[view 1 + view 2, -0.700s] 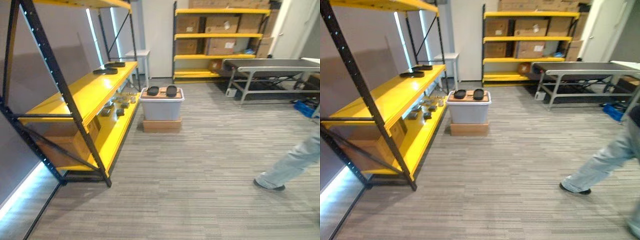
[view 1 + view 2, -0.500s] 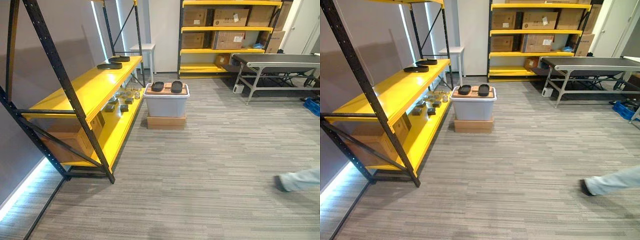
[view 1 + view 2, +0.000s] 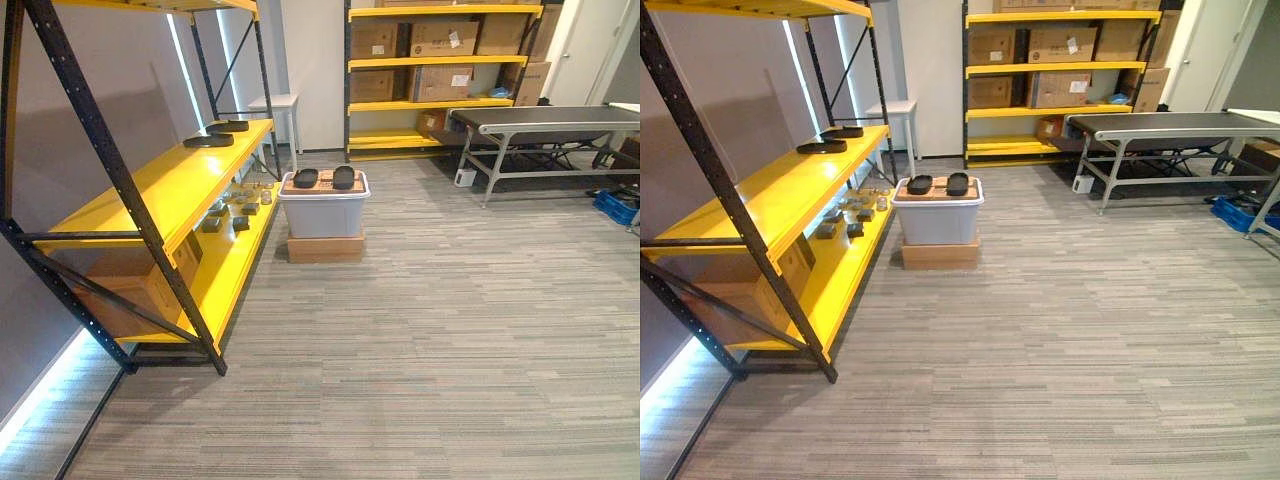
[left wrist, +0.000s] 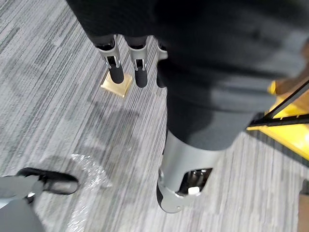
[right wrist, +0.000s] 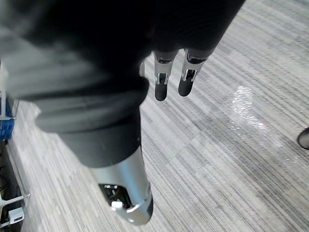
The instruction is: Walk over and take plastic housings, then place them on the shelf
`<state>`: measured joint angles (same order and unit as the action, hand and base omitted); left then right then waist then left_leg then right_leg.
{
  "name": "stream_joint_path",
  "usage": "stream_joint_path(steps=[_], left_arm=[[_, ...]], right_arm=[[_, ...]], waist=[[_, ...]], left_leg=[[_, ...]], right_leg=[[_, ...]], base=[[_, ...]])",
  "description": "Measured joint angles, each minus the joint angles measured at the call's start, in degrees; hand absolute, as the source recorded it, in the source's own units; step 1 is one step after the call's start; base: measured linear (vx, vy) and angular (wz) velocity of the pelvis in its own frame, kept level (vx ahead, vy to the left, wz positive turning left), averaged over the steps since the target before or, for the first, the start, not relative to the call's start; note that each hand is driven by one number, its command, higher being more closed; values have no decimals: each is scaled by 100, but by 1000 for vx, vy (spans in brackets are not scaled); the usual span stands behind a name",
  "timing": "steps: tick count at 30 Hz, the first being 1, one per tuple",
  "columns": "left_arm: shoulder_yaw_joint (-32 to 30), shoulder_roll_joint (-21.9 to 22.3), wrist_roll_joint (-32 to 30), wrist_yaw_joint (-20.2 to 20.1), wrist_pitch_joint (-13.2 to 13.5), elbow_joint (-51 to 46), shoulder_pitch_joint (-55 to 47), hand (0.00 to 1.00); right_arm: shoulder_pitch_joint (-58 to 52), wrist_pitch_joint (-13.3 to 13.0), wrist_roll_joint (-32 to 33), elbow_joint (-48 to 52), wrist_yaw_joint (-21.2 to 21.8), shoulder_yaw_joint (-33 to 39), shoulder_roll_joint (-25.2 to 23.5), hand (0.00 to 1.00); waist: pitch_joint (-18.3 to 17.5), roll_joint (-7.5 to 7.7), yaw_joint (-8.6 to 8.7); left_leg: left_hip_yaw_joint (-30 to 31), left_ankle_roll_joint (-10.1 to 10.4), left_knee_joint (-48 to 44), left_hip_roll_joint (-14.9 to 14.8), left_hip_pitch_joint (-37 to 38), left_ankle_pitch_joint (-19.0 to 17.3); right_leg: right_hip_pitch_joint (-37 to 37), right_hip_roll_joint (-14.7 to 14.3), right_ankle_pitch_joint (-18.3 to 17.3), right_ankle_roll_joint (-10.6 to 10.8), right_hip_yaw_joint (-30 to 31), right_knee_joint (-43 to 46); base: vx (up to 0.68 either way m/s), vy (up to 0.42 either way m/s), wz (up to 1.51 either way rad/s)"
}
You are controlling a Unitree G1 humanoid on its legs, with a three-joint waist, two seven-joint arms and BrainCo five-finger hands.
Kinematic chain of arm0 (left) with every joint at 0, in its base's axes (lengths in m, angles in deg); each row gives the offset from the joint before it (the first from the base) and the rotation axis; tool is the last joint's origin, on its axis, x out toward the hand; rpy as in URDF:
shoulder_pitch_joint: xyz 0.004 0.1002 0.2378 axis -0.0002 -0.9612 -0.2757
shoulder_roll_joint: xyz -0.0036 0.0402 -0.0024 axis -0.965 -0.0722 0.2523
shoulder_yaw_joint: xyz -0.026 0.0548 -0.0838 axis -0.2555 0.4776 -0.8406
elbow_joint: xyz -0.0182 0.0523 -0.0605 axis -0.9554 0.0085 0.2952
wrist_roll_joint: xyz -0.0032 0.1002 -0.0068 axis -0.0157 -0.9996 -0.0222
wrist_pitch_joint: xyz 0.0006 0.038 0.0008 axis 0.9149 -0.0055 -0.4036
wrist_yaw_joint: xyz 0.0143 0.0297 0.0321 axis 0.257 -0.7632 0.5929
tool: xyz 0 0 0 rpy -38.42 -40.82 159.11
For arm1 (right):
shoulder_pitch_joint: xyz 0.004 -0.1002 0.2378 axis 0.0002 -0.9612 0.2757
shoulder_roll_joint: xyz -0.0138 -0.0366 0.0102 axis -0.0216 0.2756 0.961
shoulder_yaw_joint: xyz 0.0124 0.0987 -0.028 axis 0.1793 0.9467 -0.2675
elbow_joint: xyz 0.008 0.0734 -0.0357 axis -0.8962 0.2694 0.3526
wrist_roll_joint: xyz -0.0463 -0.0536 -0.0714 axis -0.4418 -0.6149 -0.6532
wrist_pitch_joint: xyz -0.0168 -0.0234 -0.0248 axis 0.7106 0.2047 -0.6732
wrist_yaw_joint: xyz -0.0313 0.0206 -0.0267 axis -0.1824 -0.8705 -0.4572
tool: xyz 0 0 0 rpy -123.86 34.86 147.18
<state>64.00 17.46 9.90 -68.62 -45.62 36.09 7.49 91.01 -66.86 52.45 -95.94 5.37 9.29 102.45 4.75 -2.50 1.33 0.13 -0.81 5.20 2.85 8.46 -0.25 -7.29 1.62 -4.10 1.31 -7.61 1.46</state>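
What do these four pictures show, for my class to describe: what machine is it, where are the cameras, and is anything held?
This is a two-legged humanoid robot. Two pictures come from cameras in its head, side by side, looking down across a carpeted room. The other two come from cameras on its wrists, each looking along its own hand at the floor. The left hand and the right hand hang with straight fingers and hold nothing. Ahead, two black plastic housings lie on top of a grey bin; two similar black pieces lie on the yellow shelf to its left.
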Motion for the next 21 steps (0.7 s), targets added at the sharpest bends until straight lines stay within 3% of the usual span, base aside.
stream_joint_path(steps=[14, 18, 20, 21], left_arm=[[428, 28, 110, -4, 69, -28, 143, 0], [428, 28, 236, 3, 79, -137, 142, 0], [433, 28, 236, -2, 77, -166, 123, 0], [439, 26, 238, -2, 76, -293, 139, 0]], right_arm=[[173, 0, -4, -19, -17, -136, -266, 0], [348, -1, -4, -18, -48, -249, -304, 0], [354, -1, -3, 9, -52, -247, -337, 0], [343, -1, -3, 47, -55, -274, -369, 0]], waist=[[107, 44, -16], [198, 82, -109], [252, 112, -134], [400, 131, -123]], left_leg=[[-27, 6, 2, 6, -137, -9], [-160, -10, -3, 11, -304, -63], [-321, -61, -134, 20, -344, -305], [-355, -140, -300, 27, -374, -431]], right_leg=[[41, 2, -5, 7, -71, -124], [283, 10, -26, 36, 34, -66], [585, 122, -432, 445, 21, 534], [980, 226, -694, 768, 18, 1548]], base=[[-2, -23, 2], [-37, -13, -14], [-6, 13, 0], [15, 31, 4]])
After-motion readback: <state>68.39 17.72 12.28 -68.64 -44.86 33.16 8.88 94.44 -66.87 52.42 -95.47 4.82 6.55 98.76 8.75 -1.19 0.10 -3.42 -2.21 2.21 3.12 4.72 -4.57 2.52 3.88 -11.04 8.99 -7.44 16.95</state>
